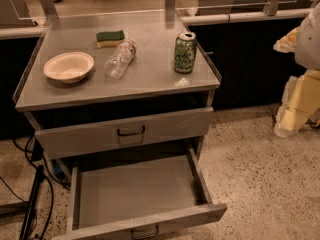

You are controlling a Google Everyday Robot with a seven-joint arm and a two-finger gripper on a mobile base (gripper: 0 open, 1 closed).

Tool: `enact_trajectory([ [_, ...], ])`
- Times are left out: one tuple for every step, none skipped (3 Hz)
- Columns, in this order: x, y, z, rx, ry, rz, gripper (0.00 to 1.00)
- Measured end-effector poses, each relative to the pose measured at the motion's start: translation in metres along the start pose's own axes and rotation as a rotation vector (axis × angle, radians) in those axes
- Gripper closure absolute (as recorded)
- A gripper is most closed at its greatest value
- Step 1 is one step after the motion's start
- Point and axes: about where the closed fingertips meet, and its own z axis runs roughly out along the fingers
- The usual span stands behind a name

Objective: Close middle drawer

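Gripper (292, 116) hangs off to the right, well apart from the cabinet (150, 69); it is wide open and holds nothing. The middle drawer (135, 189) stands pulled far out, low by the floor. It looks like stiff metal, probably light on its slides, and best pushed flat on the front panel (192, 217) beside the small handle (145, 232).

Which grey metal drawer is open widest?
The lower grey metal drawer, its long tray pulled far out; the upper drawer barely sticks out. The gripper hangs far right.
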Motion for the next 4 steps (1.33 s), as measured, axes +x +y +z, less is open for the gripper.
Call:
enact_trajectory([
  [0.0000,0.0000,0.0000,0.000,0.000,0.000,0.00],
  [0.0000,0.0000,0.0000,0.000,0.000,0.000,0.16],
  [0.0000,0.0000,0.0000,0.000,0.000,0.000,0.39],
  [0.0000,0.0000,0.0000,0.000,0.000,0.000,0.63],
])
